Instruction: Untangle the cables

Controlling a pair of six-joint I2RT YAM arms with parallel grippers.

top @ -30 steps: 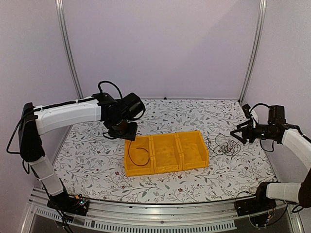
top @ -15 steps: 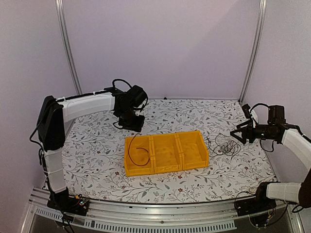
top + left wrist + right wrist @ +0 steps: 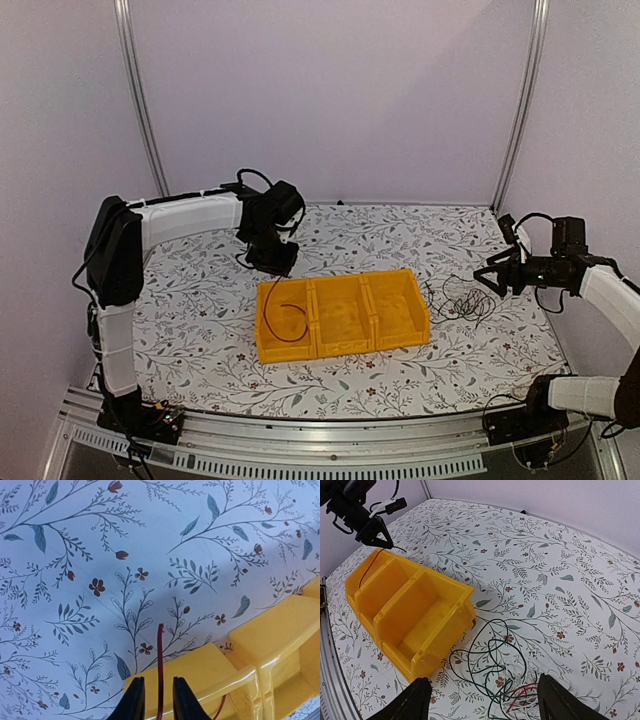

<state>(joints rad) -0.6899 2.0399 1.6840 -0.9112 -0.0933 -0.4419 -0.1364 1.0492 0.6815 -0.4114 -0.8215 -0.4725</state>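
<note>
Now your left gripper (image 3: 159,692) is closing on the red cable (image 3: 160,652) above the far left corner of the yellow bin (image 3: 342,349), the cable's loop lying in the leftmost compartment; your right gripper (image 3: 481,704) hangs spread wide over the tangled cables (image 3: 492,672) just beside the bin's right end.

Yellow three-compartment bin (image 3: 345,348), open side up, set crosswise at mid-table on a floral-print table covering (image 3: 400,235). Aluminium posts (image 3: 140,100) rise at both rear corners against plain lilac walls (image 3: 330,90). An aluminium rail (image 3: 330,440) lines the near edge.
</note>
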